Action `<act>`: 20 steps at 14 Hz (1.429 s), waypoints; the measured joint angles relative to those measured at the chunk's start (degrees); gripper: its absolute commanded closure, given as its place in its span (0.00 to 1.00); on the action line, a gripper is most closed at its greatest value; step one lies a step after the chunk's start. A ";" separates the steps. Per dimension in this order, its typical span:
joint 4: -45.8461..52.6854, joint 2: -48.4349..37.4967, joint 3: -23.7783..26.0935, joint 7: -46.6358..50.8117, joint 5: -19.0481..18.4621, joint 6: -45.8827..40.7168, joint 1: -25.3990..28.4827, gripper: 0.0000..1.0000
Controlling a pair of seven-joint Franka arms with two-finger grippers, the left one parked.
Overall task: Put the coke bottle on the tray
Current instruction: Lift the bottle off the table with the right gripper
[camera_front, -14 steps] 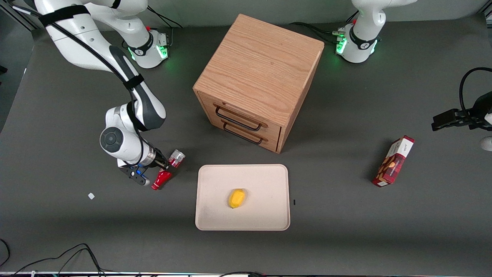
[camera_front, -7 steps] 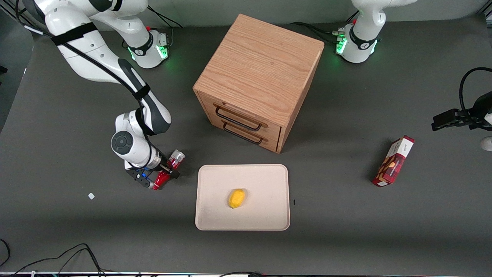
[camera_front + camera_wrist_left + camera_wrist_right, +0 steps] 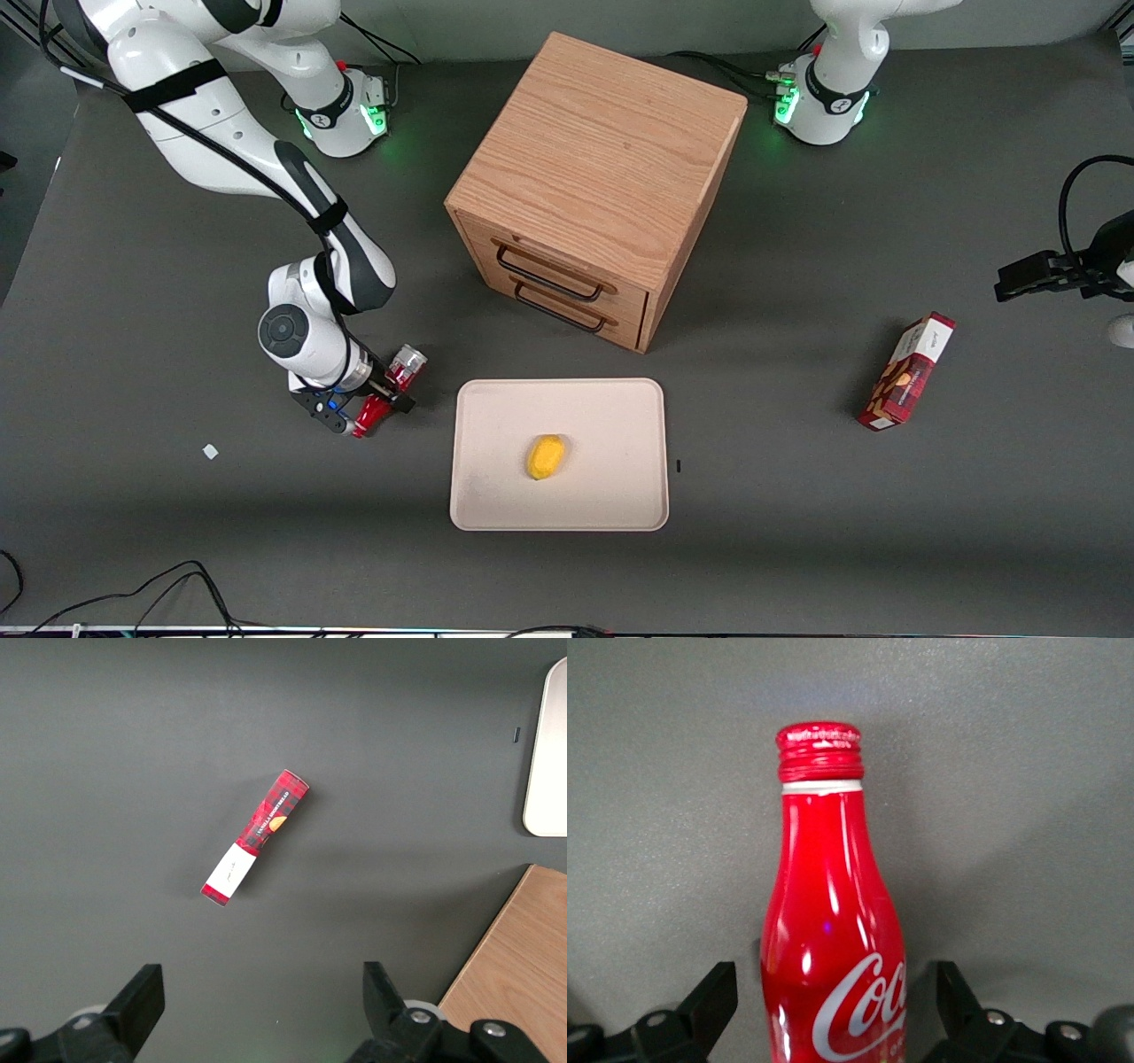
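Right arm's two-finger gripper [image 3: 368, 406] is low over the dark grey table [image 3: 797, 532], straddling the small red contoured coke bottle with white script logo [image 3: 383, 396]. Bottle lies on its side, silver-grey base end pointing away from the front camera, red neck end toward it. In the right wrist view the fingers [image 3: 700, 1005] stand on either side of the bottle [image 3: 833, 966] with a gap showing on each side, so the gripper reads as spread, not clamped yet.

Flat beige rectangular tray with rounded corners [image 3: 620, 416] sits just beside the gripper, toward the parked arm's end. A small yellow lemon-like object [image 3: 546, 456] already lies in it. Wooden two-drawer cabinet with black handles [image 3: 594, 177] is farther from the front camera than the gripper. Red rectangular snack box [image 3: 908, 370] is well apart, near the parked arm's end.

Progress: early. Bottle is on the table, not lifted, not on the tray. Left to do, as I judge it: squeeze the body, lift, carry the short way over the rim, set down clear of the yellow object, let go.

Versus one second ago: the gripper has come down lower over the bottle. Almost no change in the last half second. Bottle, tray, box and cabinet unmoved.
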 measured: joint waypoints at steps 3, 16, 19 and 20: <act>0.00 0.00 0.00 0.03 -0.01 0.01 0.00 1.00; 0.33 -0.48 -0.13 0.10 -0.84 -0.82 -0.14 1.00; 2.17 -3.72 -0.17 0.10 -0.98 -6.60 -0.50 1.00; 3.45 -5.46 -0.17 0.10 -0.99 -10.15 -0.61 1.00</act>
